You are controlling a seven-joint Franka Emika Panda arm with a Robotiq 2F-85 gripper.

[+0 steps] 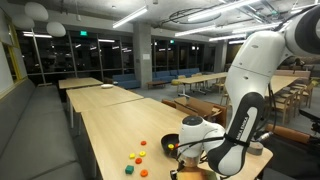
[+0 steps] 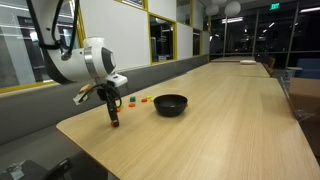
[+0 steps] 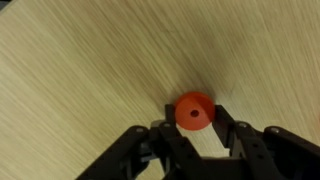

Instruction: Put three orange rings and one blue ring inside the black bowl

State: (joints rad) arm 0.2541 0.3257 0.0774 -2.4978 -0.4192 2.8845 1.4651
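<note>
The claw (image 3: 193, 122) is closed on one orange ring (image 3: 193, 111): in the wrist view the ring sits between the two fingers (image 3: 225, 128), which press against its sides, and its centre hole faces the camera. The ring is at bench (image 3: 90, 70) level; whether it touches the surface cannot be determined. In an exterior view the arm (image 2: 88, 62) reaches down with the claw (image 2: 114, 121) pointing straight at the bench (image 2: 220, 115), near the edge closest to the camera. The bowl (image 2: 170, 104) stands upright on the bench, well apart from the claw and further along the surface; a yellow piece and an orange-red piece lie inside it. Small coloured pieces (image 2: 133, 101) lie on the bench between the claw and the bowl. In an exterior view the bowl (image 1: 168, 146) is partly hidden behind the arm (image 1: 245, 95). Beside it, on the bench (image 1: 105, 125), lie loose orange rings (image 1: 140, 157), a yellow ring (image 1: 131, 155) and a green block (image 1: 129, 170), each apart from the bowl and outside it
</note>
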